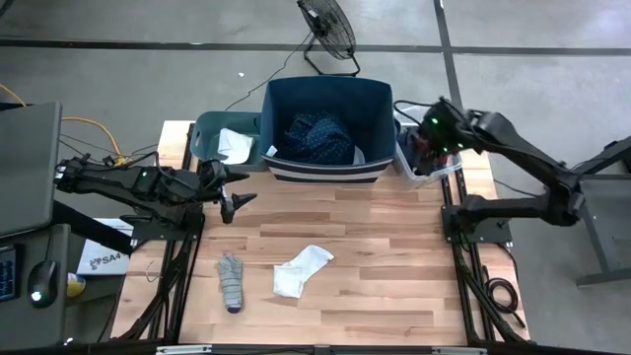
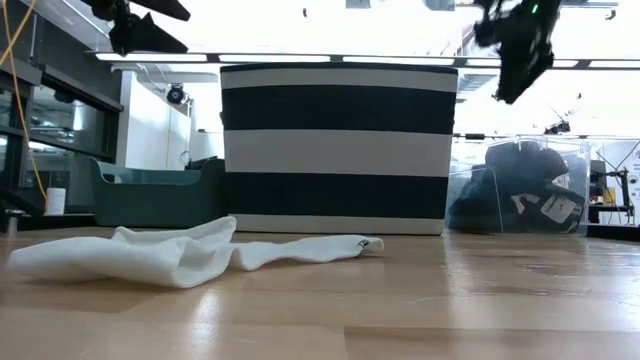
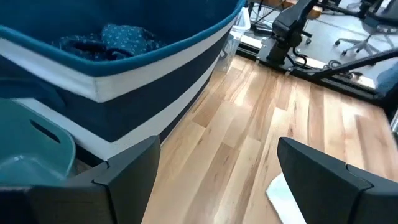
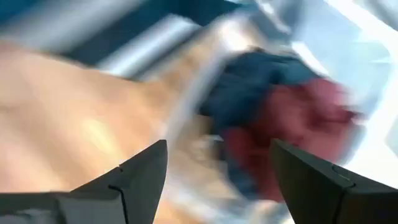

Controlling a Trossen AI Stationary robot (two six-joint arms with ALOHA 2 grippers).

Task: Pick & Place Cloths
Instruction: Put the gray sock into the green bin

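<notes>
A white sock (image 1: 304, 268) and a grey sock (image 1: 230, 281) lie flat on the wooden table, the white one also in the low view (image 2: 180, 255). A navy dotted garment (image 1: 320, 138) lies in the striped navy bin (image 1: 325, 170). A pale cloth (image 1: 234, 145) lies in the teal bin (image 1: 205, 133). Maroon and dark cloths (image 4: 292, 124) sit in the clear bin (image 1: 446, 168); black cloth with white tags (image 2: 530, 195) shows through its wall. My left gripper (image 1: 235, 197) hangs open above the table, near the teal bin. My right gripper (image 1: 424, 143) is open over the clear bin.
The three bins stand in a row along the table's far edge. Bare wood lies between the bins and the socks, and to the right of the white sock. A floor fan (image 1: 327, 30) stands beyond the table. Each arm's base sits at its own side edge.
</notes>
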